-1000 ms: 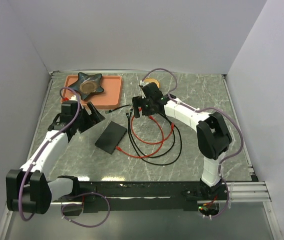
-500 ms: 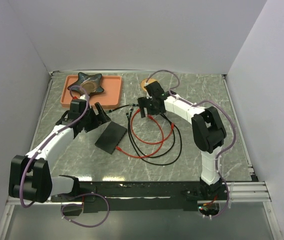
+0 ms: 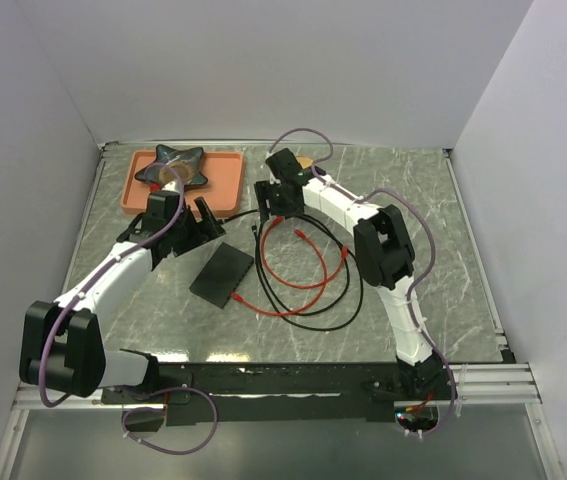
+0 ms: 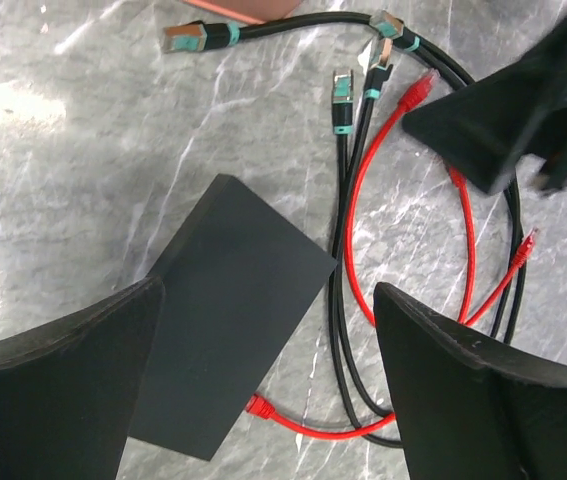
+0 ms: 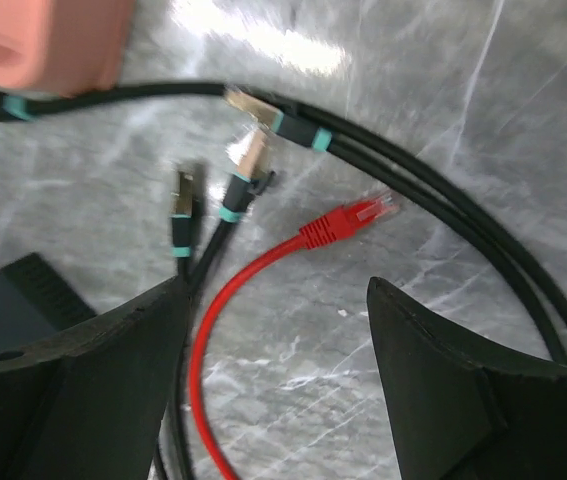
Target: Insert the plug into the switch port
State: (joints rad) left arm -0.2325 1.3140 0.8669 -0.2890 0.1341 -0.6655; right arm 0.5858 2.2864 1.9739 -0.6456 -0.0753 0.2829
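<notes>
right end effector (image 3: pixel 271 207): shifted left toward tray (image 3: pixel 227 182) | left end effector (image 3: pixel 201 222): advanced farther

Table (image 4: pixel 73 170): smooth grey marble-patterned surface, with bright glare beyond the left claw (image 4: pixel 268 295). Switch box (image 4: pixel 228 320), between that claw's matte black fingers: flat, matte black. Red cable (image 5: pixel 197 350) and black cables (image 5: pixel 433 190): smooth, faintly glossy jackets. Plugs (image 5: pixel 251 152) ahead of the right claw (image 5: pixel 275 290): shiny metal shells, teal collars. Red plug (image 5: pixel 348 222): translucent plastic. Tray (image 5: pixel 43 40): smooth salmon-pink plastic.
</notes>
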